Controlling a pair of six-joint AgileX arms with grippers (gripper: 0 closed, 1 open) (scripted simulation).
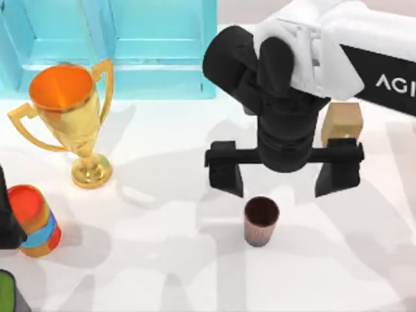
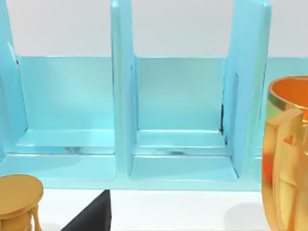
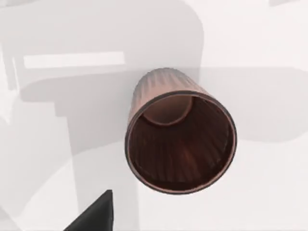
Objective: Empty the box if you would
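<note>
**Right gripper spread wide above the cup: tipping risk**

Our right gripper (image 1: pixel 283 174) hangs with its fingers (image 1: pixel 225 170) fully apart and empty. The brown ribbed cup (image 1: pixel 261 221) stands upright on the worktop's middle, below and between them but nearer the front edge, not touching. A descent with one finger over the rim could tip it. The blue box (image 1: pixel 110 49) at the back edge looks empty. Left arm parked at the left edge.
</note>
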